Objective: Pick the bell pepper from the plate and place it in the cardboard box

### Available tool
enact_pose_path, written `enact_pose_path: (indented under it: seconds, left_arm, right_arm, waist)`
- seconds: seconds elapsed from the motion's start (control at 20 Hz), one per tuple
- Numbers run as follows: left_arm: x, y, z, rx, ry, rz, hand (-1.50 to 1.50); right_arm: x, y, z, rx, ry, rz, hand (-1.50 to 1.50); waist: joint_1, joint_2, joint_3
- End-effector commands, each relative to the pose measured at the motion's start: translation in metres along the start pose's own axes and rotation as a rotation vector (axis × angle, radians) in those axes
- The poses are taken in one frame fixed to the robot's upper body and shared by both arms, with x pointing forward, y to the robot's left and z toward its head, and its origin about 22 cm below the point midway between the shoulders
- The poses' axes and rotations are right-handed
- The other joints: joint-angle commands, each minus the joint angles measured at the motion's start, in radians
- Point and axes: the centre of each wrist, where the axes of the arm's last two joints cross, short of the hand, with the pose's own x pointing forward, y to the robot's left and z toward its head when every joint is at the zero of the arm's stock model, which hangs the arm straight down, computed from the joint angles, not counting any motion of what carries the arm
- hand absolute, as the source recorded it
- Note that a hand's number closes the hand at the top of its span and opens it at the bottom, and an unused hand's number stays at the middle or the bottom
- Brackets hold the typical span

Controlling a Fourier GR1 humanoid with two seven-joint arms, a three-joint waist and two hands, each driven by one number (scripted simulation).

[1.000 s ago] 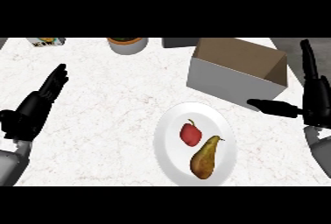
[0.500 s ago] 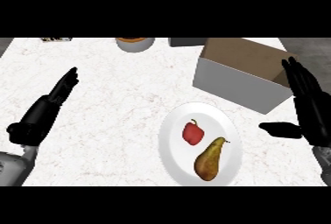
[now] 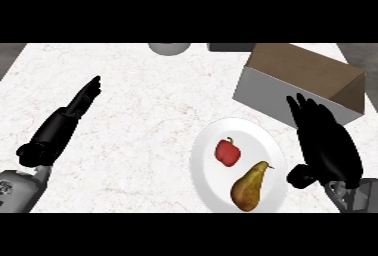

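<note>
A small red bell pepper [image 3: 227, 152] lies on a white plate [image 3: 209, 175], with a brown-green pear [image 3: 248, 185] beside it toward the near edge. The cardboard box [image 3: 303, 80] stands open at the back right, just beyond the plate. My right hand [image 3: 327, 145] hovers open to the right of the plate, fingers straight and pointing toward the box, not touching the pepper. At the left, my left hand [image 3: 60, 125] rests open on its edge with fingers pointing away.
A grey bowl [image 3: 169, 48] sits at the counter's far edge, with a dark object [image 3: 230, 47] next to it. The white marble counter [image 3: 140, 125] stretches between my left hand and the plate.
The right hand has swung inward from the far right edge and now sits beside the plate. The view has shifted, so box and plate appear slightly further right. The left hand has barely changed.
</note>
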Motion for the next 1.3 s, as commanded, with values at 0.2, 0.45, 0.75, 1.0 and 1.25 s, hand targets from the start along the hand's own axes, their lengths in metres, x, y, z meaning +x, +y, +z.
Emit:
enact_pose_path:
  seconds: [0.2, 0.45, 0.75, 1.0, 1.25]
  left_arm:
    - [0.007, -0.009, -0.01, -0.015, -0.025, 0.019, 0.0]
    - [0.003, -0.012, -0.008, -0.041, -0.021, 0.021, 0.0]
    - [-0.003, -0.013, -0.009, -0.004, -0.017, 0.005, 0.0]
    - [-0.002, -0.008, -0.006, -0.023, -0.009, 0.023, 0.0]
    - [-0.011, -0.017, 0.0, 0.011, -0.004, 0.012, 0.0]
  right_arm:
    - [0.074, 0.0, 0.012, 0.129, 0.186, 0.18, -1.5]
    - [0.103, 0.007, -0.004, 0.2, 0.209, 0.173, -1.5]
    - [0.13, 0.025, -0.02, 0.24, 0.256, 0.185, -1.5]
    - [0.15, 0.042, -0.031, 0.221, 0.301, 0.252, -1.5]
    - [0.168, 0.041, -0.038, 0.195, 0.331, 0.26, -1.5]
  waist:
    - [0.034, 0.008, 0.005]
    - [0.031, 0.006, 0.005]
    - [0.009, 0.006, 0.009]
    - [0.008, 0.001, 0.009]
    - [-0.006, 0.003, 0.012]
